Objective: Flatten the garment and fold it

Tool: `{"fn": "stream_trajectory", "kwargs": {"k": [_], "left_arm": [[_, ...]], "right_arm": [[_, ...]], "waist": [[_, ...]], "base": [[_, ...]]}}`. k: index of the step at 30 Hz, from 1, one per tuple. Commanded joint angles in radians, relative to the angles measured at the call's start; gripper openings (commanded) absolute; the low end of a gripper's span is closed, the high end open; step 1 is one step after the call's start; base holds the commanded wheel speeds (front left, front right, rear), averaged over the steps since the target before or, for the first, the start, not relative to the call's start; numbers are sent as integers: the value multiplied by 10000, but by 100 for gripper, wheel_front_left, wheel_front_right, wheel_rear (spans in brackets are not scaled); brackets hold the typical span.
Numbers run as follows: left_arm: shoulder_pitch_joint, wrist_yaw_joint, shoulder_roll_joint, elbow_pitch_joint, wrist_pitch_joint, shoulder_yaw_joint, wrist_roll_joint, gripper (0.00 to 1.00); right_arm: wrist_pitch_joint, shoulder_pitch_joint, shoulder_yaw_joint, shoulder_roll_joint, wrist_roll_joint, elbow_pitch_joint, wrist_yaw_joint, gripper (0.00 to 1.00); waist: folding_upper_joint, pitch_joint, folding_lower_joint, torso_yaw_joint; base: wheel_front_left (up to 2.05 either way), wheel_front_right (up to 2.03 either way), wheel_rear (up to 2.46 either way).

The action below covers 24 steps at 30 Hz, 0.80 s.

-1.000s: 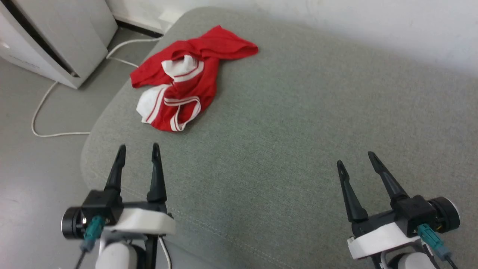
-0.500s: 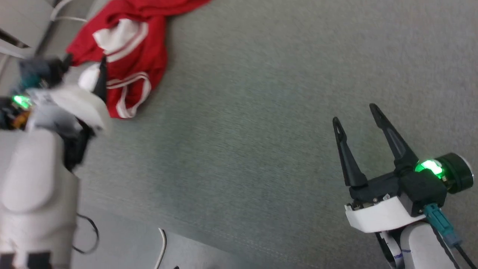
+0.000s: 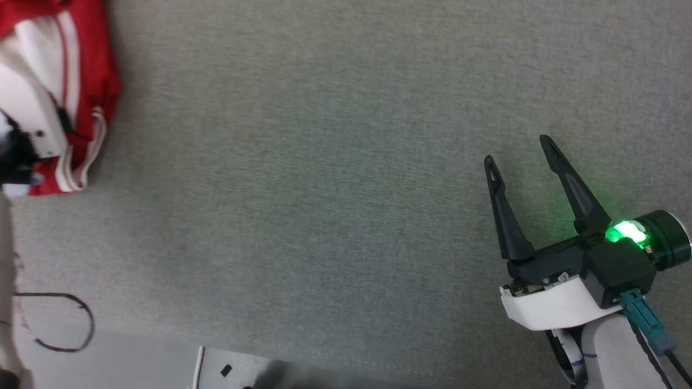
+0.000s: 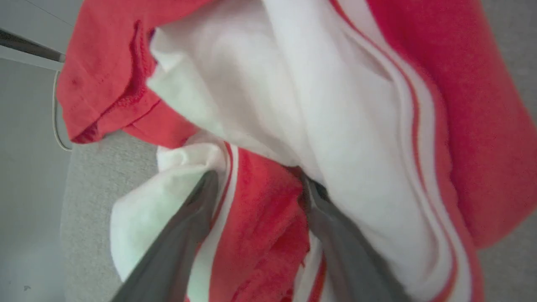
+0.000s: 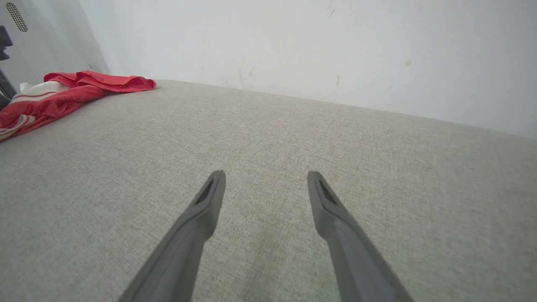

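Observation:
The garment (image 3: 81, 81), red with white sleeves and striped trim, lies crumpled at the far left edge of the head view. It also shows at the upper left in the right wrist view, as a low red heap (image 5: 63, 96). My left gripper (image 4: 259, 178) is open and pressed into it. Its two fingers straddle a red fold beside the white sleeve (image 4: 260, 105). In the head view its white housing (image 3: 32, 119) covers part of the cloth. My right gripper (image 3: 518, 151) hovers open and empty over bare cushion at the lower right, far from the garment, its fingers (image 5: 201, 218) spread wide.
The grey fabric cushion (image 3: 324, 189) spreads wide between the two arms. Its front edge runs along the bottom, with floor, a black cable (image 3: 81, 324) and a white cable (image 3: 199, 367) below. A white wall (image 5: 293, 42) stands behind the cushion.
The head camera has swung, pushing the garment to the left edge. My left arm has reached forward from the lower left into the garment. The right gripper stays open.

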State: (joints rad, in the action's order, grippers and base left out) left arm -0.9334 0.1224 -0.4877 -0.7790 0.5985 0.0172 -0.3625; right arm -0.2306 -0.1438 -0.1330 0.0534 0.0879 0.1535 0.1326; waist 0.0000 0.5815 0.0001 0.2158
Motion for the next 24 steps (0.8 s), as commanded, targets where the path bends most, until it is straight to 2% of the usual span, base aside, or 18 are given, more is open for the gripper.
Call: {"fn": "stream_trajectory", "kwargs": {"k": [1,5,6,7,9,11,14,19,24], "left_arm": [[-2,76,-129,-422,568,115,-259,100],[282,79,-57,-965,1754,204,-1064,100],[282,79,-57,-965,1754,204,-1064,100],[372,80,-14,-1017,2027,223,-1347,91],[552,80,31,-904,2310,313,-1848,0],[722,80,-25,-683,2209,336,-2229,0],[842,81,-254,-294,1520,362,-2491,0],[687,81,-610,7,-186,115,-2566,0],[513,82,-856,443,-1922,275,-2371,0]], "right_arm": [[-82,-211,-8,-1,-36,-27,-19,100],[-139,-282,5,-12,-63,-110,-19,100],[-139,-282,5,-12,-63,-110,-19,100],[-151,-296,19,-14,-70,-126,-19,100],[-172,-303,68,-19,-78,-172,-19,100],[-193,-294,147,-22,-87,-229,-19,100],[-223,-287,234,-25,-90,-337,-19,100],[-267,-226,397,-28,-189,-604,-19,100],[-294,-29,534,-30,-424,-834,-19,100]], "waist": [[0,513,-1,-503],[0,535,-1,-558],[0,535,-1,-558],[0,524,-1,-561],[0,439,-1,-555],[0,308,-1,-533],[0,10,-1,-500],[0,-796,-1,-493],[0,-1768,-1,-524]], "base": [[0,0,0],[0,0,0],[0,0,0],[0,0,0],[0,0,0],[0,0,0],[0,0,0],[0,0,0],[0,0,0]]}}
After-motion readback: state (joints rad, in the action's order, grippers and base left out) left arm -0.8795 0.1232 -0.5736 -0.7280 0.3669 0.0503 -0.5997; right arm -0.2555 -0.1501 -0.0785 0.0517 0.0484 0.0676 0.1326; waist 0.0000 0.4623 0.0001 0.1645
